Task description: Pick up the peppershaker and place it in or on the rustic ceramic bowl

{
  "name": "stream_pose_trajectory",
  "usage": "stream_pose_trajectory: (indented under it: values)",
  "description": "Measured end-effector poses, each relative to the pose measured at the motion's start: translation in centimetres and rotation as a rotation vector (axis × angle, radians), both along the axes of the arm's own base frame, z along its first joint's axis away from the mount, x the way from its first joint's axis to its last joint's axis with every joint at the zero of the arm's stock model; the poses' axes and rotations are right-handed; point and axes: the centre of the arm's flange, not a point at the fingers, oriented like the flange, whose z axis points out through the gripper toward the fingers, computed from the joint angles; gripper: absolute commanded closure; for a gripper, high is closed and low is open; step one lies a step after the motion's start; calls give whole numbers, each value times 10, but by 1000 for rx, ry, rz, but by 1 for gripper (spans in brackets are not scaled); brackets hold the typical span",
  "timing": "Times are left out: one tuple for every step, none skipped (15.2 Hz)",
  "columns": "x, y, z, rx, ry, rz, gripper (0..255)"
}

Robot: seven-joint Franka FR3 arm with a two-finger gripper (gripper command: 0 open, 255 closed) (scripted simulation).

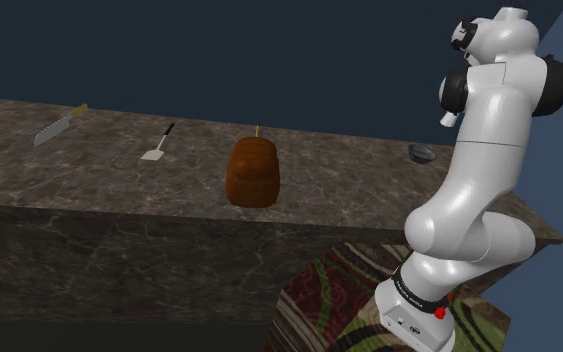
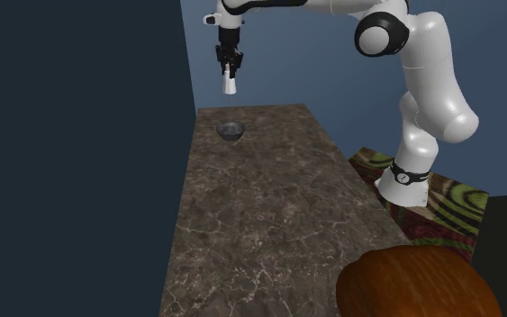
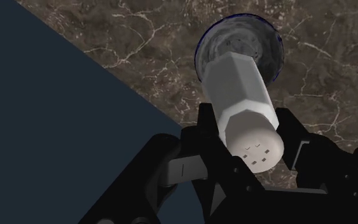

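So the pincer (image 2: 230,70) is pinching the white peppershaker (image 3: 240,95), held high above the desk (image 2: 269,216), nearly over the small dark bowl (image 2: 231,131). Carry step's basically done, I'd say; next it needs lowering straight down, then letting go.

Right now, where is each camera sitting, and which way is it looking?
Shoulder view: beside the robot, looking down across the stone counter toward a brown rounded object; the white arm rises at its right.
Second exterior view: at the counter's other end near that brown object, facing back along it; arm and hand holding the white shaker show.
Wrist view: on the hand, looking down past the shaker to the bowl; black fingers show.
Shared: all three catch the bowl.
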Motion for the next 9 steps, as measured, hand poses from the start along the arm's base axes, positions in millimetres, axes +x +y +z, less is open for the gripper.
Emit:
stream_pose_trajectory:
  values:
    - [-2, -2, -4, 0, 0, 1, 255]
    - [-3, -2, -9, 0, 0, 1, 255]
    - [-3, -2, -14, 0, 0, 1, 255]
    - [-3, -2, -19, 0, 0, 1, 255]
    - [-3, -4, -24, 0, 0, 1, 255]
    - [-2, -4, -29, 0, 0, 1, 255]
    - [-2, -3, -34, 0, 0, 1, 255]
    - [-2, -4, -40, 0, 0, 2, 255]
    - [-3, -3, -45, 0, 0, 1, 255]
